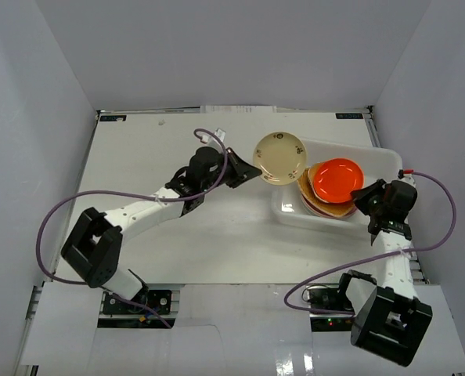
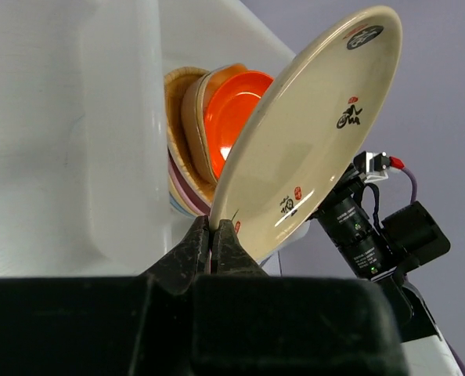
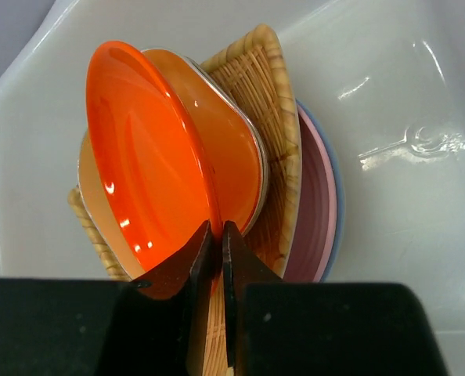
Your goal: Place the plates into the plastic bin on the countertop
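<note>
My left gripper (image 1: 245, 174) (image 2: 214, 229) is shut on the rim of a round cream plate (image 1: 280, 157) (image 2: 311, 133) with small printed marks, held tilted over the left end of the translucent white plastic bin (image 1: 381, 160) (image 2: 115, 117) (image 3: 389, 94). Inside the bin a stack of plates leans together: a woven tan one (image 3: 275, 102), a pink one (image 3: 315, 196) over a blue rim, and orange ones. My right gripper (image 1: 367, 200) (image 3: 215, 233) is shut on the rim of the orange-red plate (image 1: 337, 180) (image 3: 142, 157) (image 2: 232, 110) atop that stack.
The white countertop (image 1: 154, 149) is enclosed by white walls on three sides. Purple cables loop from both arms. The right arm's wrist camera (image 2: 358, 227) shows behind the cream plate in the left wrist view.
</note>
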### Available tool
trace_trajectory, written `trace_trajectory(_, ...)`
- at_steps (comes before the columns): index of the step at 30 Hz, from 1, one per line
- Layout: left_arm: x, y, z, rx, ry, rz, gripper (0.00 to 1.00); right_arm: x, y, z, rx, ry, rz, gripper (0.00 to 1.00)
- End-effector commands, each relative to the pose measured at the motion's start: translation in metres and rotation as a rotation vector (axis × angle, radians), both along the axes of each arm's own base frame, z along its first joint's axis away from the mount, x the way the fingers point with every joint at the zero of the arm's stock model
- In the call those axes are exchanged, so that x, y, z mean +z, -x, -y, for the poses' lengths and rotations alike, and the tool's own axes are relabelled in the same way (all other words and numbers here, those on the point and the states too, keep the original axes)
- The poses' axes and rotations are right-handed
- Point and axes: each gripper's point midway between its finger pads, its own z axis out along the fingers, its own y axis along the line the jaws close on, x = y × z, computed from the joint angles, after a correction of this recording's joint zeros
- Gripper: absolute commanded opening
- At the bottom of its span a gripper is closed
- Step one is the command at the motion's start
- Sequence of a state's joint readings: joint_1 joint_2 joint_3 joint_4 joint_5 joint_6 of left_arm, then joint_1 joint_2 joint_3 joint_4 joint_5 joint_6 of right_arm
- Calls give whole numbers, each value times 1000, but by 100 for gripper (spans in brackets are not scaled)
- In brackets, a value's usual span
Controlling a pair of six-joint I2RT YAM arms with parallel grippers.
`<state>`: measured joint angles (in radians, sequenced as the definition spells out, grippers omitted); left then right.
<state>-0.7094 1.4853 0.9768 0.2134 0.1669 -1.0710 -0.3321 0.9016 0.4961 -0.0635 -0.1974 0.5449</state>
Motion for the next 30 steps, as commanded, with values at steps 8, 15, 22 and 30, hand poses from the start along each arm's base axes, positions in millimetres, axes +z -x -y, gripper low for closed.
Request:
trace_trajectory(8, 8, -22, 100, -95, -10, 45, 0, 50, -8, -1, 58, -2, 152, 90)
trace_trajectory(15, -33, -37, 135, -119, -150, 9, 0, 115, 7, 3, -28, 32, 302, 91)
trace_trajectory(22, -60, -34, 169, -207, -185, -52, 0, 220, 22, -6, -8, 87, 476, 90)
trace_trajectory(30, -31, -24, 179, -262, -192, 44, 98, 235, 36, -35, 128, 65, 524, 90)
